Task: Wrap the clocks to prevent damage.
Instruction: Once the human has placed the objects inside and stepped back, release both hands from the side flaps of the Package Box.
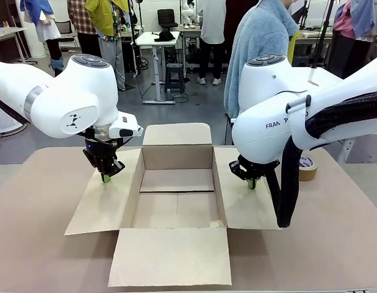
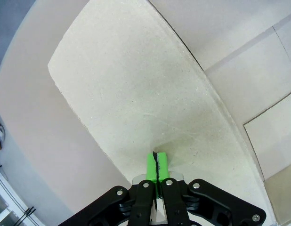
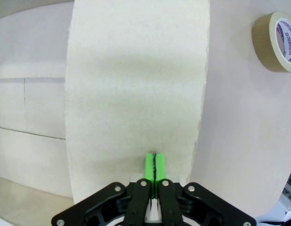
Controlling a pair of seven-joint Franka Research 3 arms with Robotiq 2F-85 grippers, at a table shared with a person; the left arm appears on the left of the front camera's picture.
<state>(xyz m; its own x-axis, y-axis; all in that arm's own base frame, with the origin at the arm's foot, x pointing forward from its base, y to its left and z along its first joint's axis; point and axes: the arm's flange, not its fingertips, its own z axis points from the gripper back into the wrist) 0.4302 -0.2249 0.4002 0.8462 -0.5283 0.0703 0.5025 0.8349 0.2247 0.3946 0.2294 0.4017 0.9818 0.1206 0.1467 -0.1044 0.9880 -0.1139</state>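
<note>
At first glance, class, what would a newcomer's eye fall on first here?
An open cardboard box sits in the middle, its flaps splayed flat. The left gripper and right gripper, both shut, point down at its left and right side flaps. A brown tape roll lies to the box's right.

Front faces box [image 1: 176, 157], wrists close over flaps [image 2: 136, 103]

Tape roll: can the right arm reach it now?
Probably yes. The tape roll lies on bare table beside the box flap under the right gripper, nothing between; the jaws are shut and must open first.
</note>
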